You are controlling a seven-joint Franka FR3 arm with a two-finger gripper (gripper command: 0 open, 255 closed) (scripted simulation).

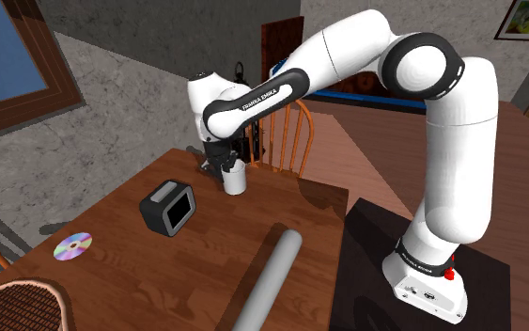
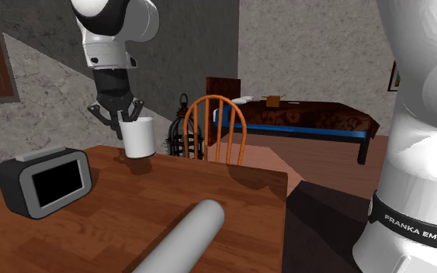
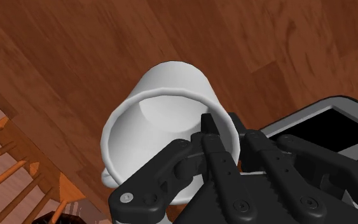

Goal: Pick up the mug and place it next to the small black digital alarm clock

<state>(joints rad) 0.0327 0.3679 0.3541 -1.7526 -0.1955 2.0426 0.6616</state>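
A plain white mug [image 1: 235,176] [image 2: 139,138] [image 3: 171,108] is upright at the far edge of the wooden table [image 1: 215,254]. My gripper [image 1: 223,160] [image 2: 123,120] [image 3: 227,130] comes down on it from above, shut on its rim, with one finger inside and one outside the wall. Whether the mug's base touches the table I cannot tell. The small black alarm clock [image 1: 170,207] [image 2: 46,182] [image 3: 336,127], grey-framed with a dark screen, stands on the table a short way from the mug, toward the shoulder view's left.
A long grey cylinder [image 1: 272,273] [image 2: 185,236] lies on the table nearer the stand. A shiny disc [image 1: 72,245] lies near the table's left edge. A wooden chair [image 1: 290,136] [image 2: 213,128] stands just behind the mug. A tennis racket is at the lower left.
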